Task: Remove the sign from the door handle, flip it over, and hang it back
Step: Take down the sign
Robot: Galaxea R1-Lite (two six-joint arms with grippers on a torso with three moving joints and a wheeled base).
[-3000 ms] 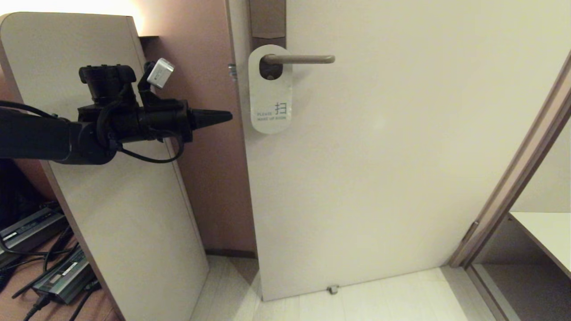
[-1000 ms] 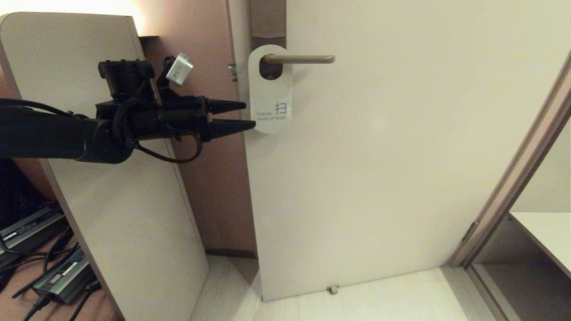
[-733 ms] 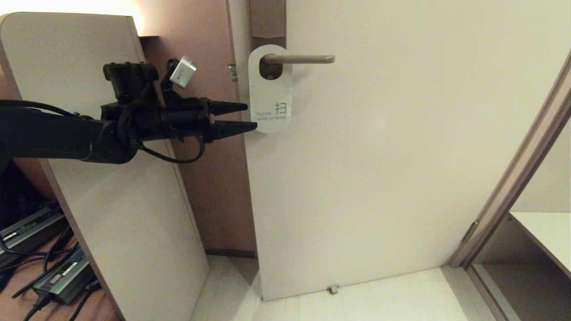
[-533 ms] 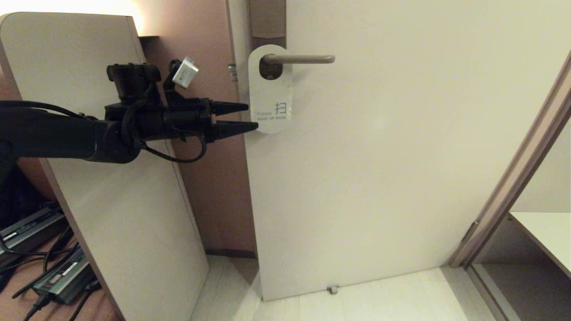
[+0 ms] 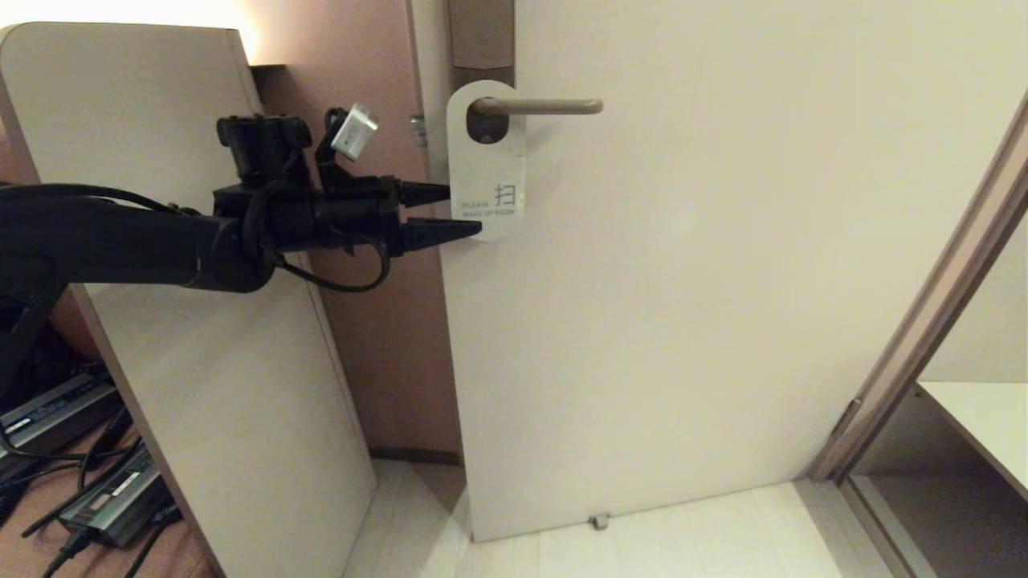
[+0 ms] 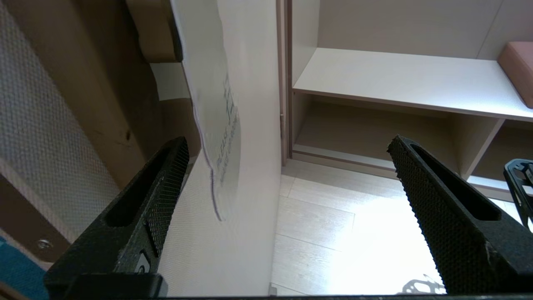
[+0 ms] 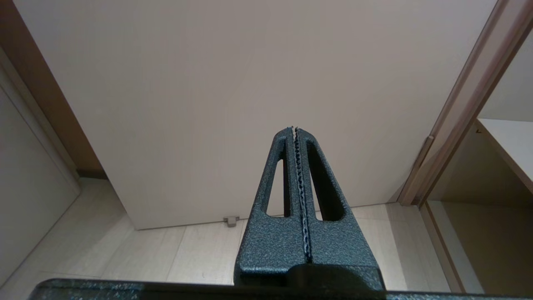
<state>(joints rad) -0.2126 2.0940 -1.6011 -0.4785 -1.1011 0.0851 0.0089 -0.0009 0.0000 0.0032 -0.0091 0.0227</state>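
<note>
door (image 5: 683, 321): cream, ajar | floor (image 5: 683, 538): pale planks | wall (image 5: 369, 241): brown | shelves (image 6: 395, 79): cream, at right

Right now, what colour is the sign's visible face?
White with blue-grey lettering, on the sign; head view shows it best.

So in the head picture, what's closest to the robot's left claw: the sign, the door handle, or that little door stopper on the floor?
From the open left claw:
1. The sign, right at the claw tips.
2. The door handle, above and to the right.
3. The door stopper, far below on the floor.
</note>
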